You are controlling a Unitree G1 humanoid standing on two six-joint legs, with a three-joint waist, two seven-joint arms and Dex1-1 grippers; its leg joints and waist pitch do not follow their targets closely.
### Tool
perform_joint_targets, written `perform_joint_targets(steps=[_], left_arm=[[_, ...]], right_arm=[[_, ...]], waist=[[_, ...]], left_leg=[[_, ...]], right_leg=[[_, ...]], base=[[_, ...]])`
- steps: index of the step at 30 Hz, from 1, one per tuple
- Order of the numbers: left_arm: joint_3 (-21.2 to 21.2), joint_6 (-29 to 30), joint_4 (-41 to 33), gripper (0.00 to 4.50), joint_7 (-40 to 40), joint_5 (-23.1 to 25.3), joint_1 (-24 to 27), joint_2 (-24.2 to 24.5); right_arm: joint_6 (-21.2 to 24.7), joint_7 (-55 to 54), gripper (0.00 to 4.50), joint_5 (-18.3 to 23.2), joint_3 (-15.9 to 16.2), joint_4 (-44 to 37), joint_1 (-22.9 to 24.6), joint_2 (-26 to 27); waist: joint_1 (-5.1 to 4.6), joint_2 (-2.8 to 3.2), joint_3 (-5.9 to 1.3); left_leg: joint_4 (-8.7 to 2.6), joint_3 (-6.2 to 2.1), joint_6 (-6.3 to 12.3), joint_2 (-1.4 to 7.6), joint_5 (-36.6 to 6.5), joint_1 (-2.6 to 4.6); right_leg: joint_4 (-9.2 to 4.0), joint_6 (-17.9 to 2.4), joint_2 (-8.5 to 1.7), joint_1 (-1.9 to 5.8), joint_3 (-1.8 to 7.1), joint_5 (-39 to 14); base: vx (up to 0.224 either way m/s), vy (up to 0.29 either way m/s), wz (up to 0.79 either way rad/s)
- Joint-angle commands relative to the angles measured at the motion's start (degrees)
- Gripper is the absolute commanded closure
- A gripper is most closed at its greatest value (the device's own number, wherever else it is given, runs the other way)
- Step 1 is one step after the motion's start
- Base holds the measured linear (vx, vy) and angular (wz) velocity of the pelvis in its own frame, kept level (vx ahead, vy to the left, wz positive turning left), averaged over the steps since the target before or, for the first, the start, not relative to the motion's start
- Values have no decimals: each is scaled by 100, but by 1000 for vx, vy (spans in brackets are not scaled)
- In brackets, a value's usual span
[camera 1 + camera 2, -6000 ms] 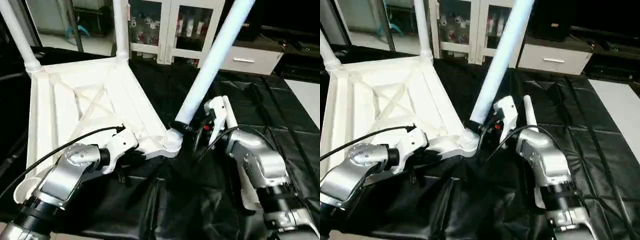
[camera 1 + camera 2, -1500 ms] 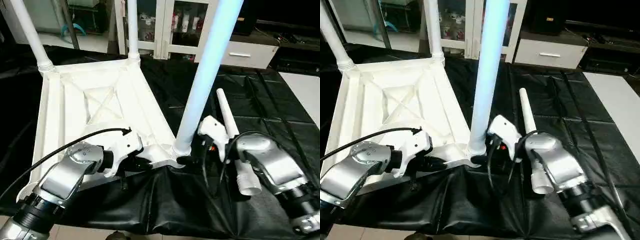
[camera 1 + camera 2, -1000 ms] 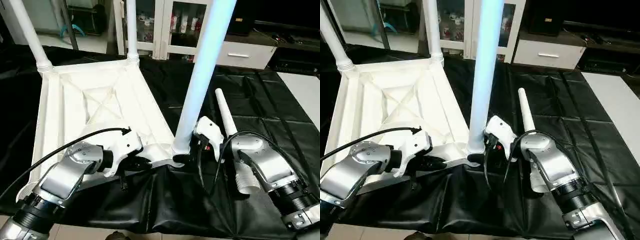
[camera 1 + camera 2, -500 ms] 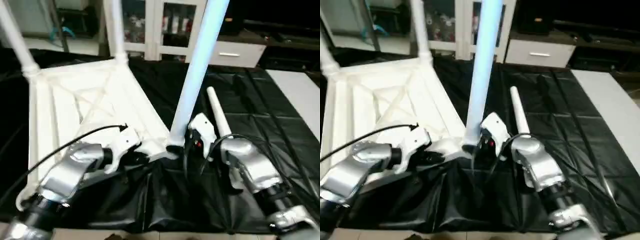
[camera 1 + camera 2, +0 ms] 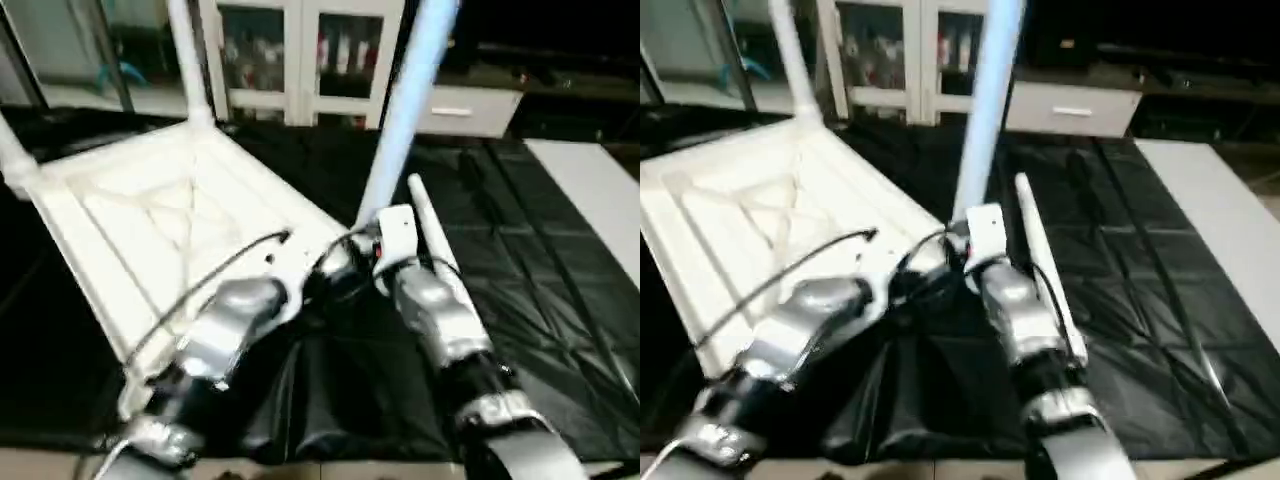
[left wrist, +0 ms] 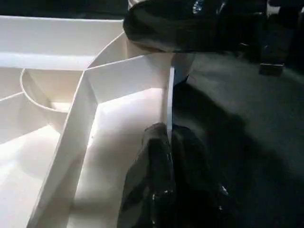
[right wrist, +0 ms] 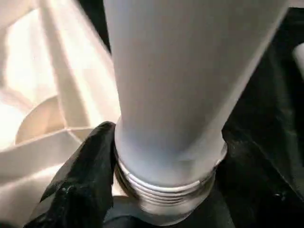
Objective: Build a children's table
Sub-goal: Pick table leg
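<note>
- Tabletop [image 5: 150, 215], white, ribbed underside up, on the black desk [image 5: 540, 280].
- Left gripper [image 6: 172, 142] clenched on a tabletop rib.
- Right gripper [image 7: 161, 166] grasping the upright leg [image 7: 180, 95] at the tabletop's corner socket.

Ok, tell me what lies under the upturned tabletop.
The tabletop rests ribbed side up on a black cover that spreads out past its edges. Whatever sits directly beneath is hidden by the tabletop itself and by both forearms crossing its near corner.
</note>
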Motion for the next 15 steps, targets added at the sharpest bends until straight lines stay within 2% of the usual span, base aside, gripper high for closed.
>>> perform_joint_targets(steps=[1, 3, 5, 7, 9, 11, 12, 14, 15], left_arm=[[121, -132, 192, 450, 355, 38, -138, -130], [115, -106, 165, 450, 320, 27, -131, -124], [113, -92, 150, 450, 309, 25, -125, -122], [128, -26, 63, 450, 199, 9, -66, -31], [137, -4, 39, 450, 156, 6, -48, 3], [125, 0, -14, 450, 61, -8, -10, 77], [103, 24, -76, 450, -41, -30, 26, 141], [-44, 99, -368, 450, -484, -108, 190, 434], [-94, 136, -505, 450, -659, -143, 269, 563]], right_arm=[[89, 286, 178, 88, 220, 268, 100, 327], [-47, 338, 178, 73, 261, 268, 93, 339], [-103, 346, 178, 62, 278, 265, 94, 339], [-160, 602, 122, 163, 236, 35, 170, 254], [-156, 706, 99, 215, 197, -65, 196, 224], [-88, 870, 74, 290, 141, -245, 232, 148], [-14, 961, 65, 319, 125, -393, 261, 69], [283, 1421, 61, 408, 183, -876, 347, -304], [377, 1616, 43, 455, 193, -1071, 379, -484]], waist=[[-16, -13, -282], [-8, 15, -285], [-11, 15, -278], [-12, 15, -269], [-16, 16, -269], [-47, 19, -277], [-64, 21, -289], [-55, 45, -291], [-43, 38, -305]], left_leg=[[-488, -58, -192, 110, -2037, 50], [-487, -47, -165, 112, -1928, 42], [-486, -43, -156, 108, -1967, 43], [-491, -48, -144, 108, -2085, 48], [-493, -52, -127, 109, -2138, 46], [-515, -80, -128, 109, -2038, -24], [-520, -86, -122, 117, -1943, -32], [-498, -74, -111, 114, -1920, 2], [-494, -74, -58, 132, -1761, -7]], right_leg=[[-528, -636, -263, 126, 168, -2076], [-506, -699, -266, 128, 175, -1851], [-511, -709, -266, 127, 173, -1896], [-534, -660, -268, 121, 170, -2096], [-543, -627, -269, 115, 171, -2193], [-527, -610, -280, 177, 161, -2123], [-508, -633, -268, 177, 152, -1981], [-512, -693, -266, 160, 161, -1870], [-478, -770, -268, 191, 167, -1579]], base=[[0, 0, 0], [0, 0, 0], [0, 0, 0], [0, 0, 0], [0, 0, 0], [0, 0, 0], [0, 0, 0], [0, 0, 0], [0, 0, 0]])
